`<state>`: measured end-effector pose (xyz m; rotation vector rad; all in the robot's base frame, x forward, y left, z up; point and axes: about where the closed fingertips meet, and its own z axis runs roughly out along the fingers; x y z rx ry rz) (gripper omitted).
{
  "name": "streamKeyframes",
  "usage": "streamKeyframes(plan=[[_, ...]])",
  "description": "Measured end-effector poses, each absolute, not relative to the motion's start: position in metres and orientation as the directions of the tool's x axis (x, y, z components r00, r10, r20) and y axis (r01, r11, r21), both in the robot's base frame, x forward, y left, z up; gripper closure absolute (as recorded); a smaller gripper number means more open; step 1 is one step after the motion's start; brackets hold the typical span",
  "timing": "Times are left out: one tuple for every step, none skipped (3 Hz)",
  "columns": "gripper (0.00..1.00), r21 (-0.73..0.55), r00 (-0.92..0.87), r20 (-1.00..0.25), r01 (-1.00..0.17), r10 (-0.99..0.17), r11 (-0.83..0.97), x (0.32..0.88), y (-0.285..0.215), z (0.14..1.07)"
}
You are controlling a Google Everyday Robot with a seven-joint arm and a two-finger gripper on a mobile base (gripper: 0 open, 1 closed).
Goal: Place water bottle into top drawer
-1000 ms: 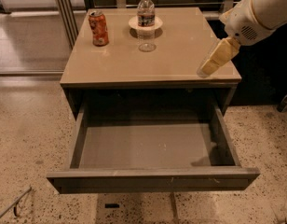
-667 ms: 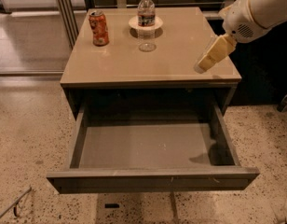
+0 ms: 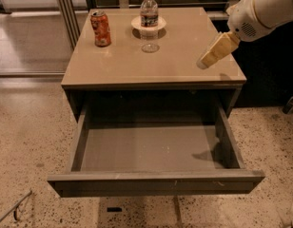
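The water bottle (image 3: 149, 22), clear with a white cap and dark label band, stands upright near the back middle of the tan cabinet top (image 3: 156, 61). The top drawer (image 3: 153, 148) is pulled out wide, grey-brown, with nothing on its flat floor. My gripper (image 3: 202, 64) with cream-coloured fingers hangs over the right part of the cabinet top, well to the right of the bottle and a little nearer the front. It holds nothing.
An orange soda can (image 3: 101, 28) stands at the back left of the top. A small white dish (image 3: 148, 23) lies behind the bottle. Speckled floor surrounds the cabinet; metal poles (image 3: 65, 8) stand at the back left.
My gripper has moved a little to the left over the cabinet top, toward the bottle. The bottle, can and drawer have not moved.
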<state>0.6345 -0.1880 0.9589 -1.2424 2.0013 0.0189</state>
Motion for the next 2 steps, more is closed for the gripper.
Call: streamKeyframes(plan=[[0.0, -0.364, -0.241, -0.675, -0.713, -0.697, 0.599, 0.682, -0.189, 0.96], [0.0, -0.357, -0.21, -0.739, -0.684, -0.64, 0.636, 0.732, -0.178, 0.965]])
